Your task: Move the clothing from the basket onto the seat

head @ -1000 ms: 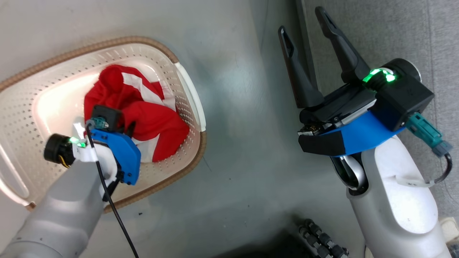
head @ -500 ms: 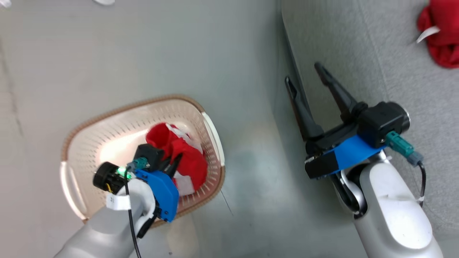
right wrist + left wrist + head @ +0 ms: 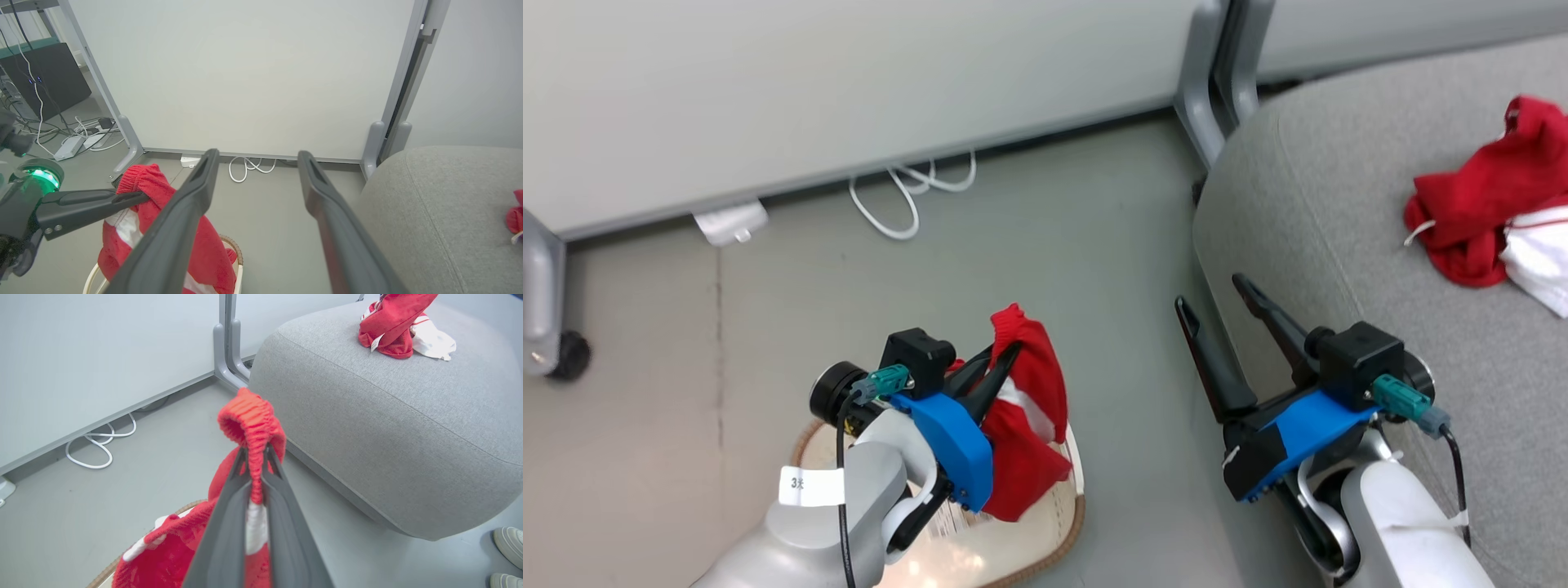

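Closest to us, at the lower left of the head view, our left pincer (image 3: 1005, 359) is clamped on a red garment (image 3: 1025, 408) with a white panel. The garment hangs over the basket (image 3: 1078, 506), and we cannot tell whether its lowest fold touches the basket.

Our left wrist view brings the grip close. The ribbed red band of the garment (image 3: 249, 416) is pinched between the two fingers of the left pincer (image 3: 255, 451) and loops up past their tips. A curve of the basket's woven rim (image 3: 188, 505) lies below. Our right wrist view gives the side of the left pincer (image 3: 141, 197), with the garment (image 3: 151, 188) draping down toward the basket (image 3: 237, 249).

At the lower right our right pincer (image 3: 1210, 292) stands with its fingers wide apart and nothing between them, over the floor (image 3: 1054, 245) just beside the seat (image 3: 1339, 204). Its own view confirms the gap between the fingers of the right pincer (image 3: 258, 154).

Farther off, the other red garment (image 3: 1478, 220), with white fabric beside it, lies on the seat well apart from the basket. Our left wrist view adds two pale shoes (image 3: 508, 543) on the floor past the seat (image 3: 367, 416).

Beyond, a white cable (image 3: 907, 204) curls at the foot of a pale partition (image 3: 849, 82). Our right wrist view adds a dark panel (image 3: 53, 73) with more cables.
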You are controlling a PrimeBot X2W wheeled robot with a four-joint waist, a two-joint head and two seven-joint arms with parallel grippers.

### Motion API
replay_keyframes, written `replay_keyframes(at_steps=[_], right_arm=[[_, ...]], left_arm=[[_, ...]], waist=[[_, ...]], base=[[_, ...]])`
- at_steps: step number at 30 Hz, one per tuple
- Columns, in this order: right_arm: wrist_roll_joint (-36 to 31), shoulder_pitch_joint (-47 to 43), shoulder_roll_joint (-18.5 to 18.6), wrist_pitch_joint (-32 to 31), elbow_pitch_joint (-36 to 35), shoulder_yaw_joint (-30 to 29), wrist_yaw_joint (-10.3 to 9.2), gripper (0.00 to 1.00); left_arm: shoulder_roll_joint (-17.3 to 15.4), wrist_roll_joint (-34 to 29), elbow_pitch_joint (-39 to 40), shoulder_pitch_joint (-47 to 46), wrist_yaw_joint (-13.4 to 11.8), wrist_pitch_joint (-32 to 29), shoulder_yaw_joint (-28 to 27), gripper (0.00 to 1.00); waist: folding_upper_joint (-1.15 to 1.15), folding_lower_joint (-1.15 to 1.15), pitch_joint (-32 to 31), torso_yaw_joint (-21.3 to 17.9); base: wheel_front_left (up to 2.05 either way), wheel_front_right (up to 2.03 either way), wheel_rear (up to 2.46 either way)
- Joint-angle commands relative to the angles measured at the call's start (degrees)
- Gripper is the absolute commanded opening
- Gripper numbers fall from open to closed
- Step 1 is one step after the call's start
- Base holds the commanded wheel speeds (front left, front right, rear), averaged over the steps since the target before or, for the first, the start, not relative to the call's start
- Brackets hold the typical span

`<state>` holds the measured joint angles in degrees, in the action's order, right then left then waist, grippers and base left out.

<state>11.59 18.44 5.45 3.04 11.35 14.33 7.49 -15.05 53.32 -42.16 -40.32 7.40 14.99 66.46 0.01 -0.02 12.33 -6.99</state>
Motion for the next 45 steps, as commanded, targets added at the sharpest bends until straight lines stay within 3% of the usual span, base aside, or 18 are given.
replay_keyframes(at_steps=[1,13,26,37,45], right_arm=[[0.2,-1.4,0.0,-0.4,0.0,0.0,0.01,1.00],[1.4,-5.5,-0.6,-2.5,-0.2,0.5,0.01,1.00],[1.5,-6.9,-1.3,-3.2,-0.4,0.6,0.01,1.00],[2.0,-7.0,-1.4,-3.5,-0.4,1.2,0.01,1.00],[3.0,-4.5,-1.6,-4.4,1.8,6.5,0.01,1.00]], left_arm=[[0.0,-0.5,0.8,0.6,0.1,0.3,-0.7,0.00],[1.7,-1.5,5.9,-3.3,0.1,0.3,-4.5,0.00],[3.6,2.5,5.5,-11.5,0.1,-1.9,-1.2,0.00],[4.0,4.6,4.0,-11.0,0.1,-0.7,1.0,0.00],[4.8,5.5,3.3,-12.6,0.1,-0.3,2.6,0.00]], waist=[[-0.01,0.02,-4.8,1.8],[-0.01,0.02,-11.7,4.3],[-0.01,0.02,-13.2,6.2],[-0.01,0.02,-12.7,6.0],[-0.01,0.02,-12.1,6.0]], base=[[0.00,0.00,0.00],[0.00,0.00,0.00],[0.00,0.00,0.00],[0.00,0.00,0.00],[0.00,0.00,0.00]])
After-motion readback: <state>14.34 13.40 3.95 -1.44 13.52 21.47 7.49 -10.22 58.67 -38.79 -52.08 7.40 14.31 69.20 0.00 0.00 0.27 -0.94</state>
